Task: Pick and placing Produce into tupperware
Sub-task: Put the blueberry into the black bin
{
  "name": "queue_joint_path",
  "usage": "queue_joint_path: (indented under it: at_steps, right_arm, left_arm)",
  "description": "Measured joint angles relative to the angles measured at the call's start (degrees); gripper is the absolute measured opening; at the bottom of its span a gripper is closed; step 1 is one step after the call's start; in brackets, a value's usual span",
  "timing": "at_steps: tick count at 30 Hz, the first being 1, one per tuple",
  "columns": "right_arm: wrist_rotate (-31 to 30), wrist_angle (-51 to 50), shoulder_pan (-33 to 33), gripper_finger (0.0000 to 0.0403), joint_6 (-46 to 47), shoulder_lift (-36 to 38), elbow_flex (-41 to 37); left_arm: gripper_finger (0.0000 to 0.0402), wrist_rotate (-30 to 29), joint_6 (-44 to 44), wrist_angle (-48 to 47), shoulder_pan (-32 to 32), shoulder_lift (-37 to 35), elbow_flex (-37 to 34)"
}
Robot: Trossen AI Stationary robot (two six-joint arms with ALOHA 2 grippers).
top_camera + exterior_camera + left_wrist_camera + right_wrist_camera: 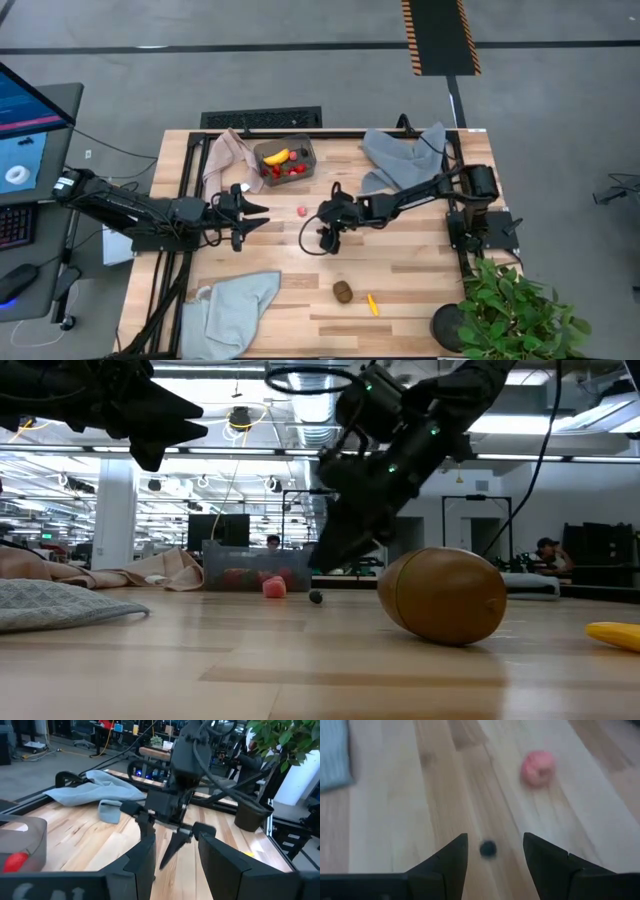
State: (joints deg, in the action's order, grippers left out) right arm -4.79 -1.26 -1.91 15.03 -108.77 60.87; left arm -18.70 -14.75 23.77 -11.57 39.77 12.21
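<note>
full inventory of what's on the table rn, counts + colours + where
tupperware: 1, translucent grey, back centre; holds a yellow banana and red strawberries
pink berry: 1, mid-table, between the grippers
dark berry: 1, small, on the wood between the right fingers
kiwi: 1, brown, front centre
yellow piece: 1, beside the kiwi
cloths: 2 grey-blue, back right and front left; 1 beige-pink, left of tub
potted plant: 1, green, front right
left gripper: open, left of centre
right gripper: open, over the dark berry
</note>
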Motion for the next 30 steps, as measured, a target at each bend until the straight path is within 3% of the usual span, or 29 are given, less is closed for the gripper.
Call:
queue_joint_path:
  at_steps: [30]
  right_arm:
    - [0.23,0.82,0.15,0.0206,0.00,-4.67,1.10]
  left_arm:
    - [0.0139,0.04,-0.02,-0.31,0.00,0.00,0.00]
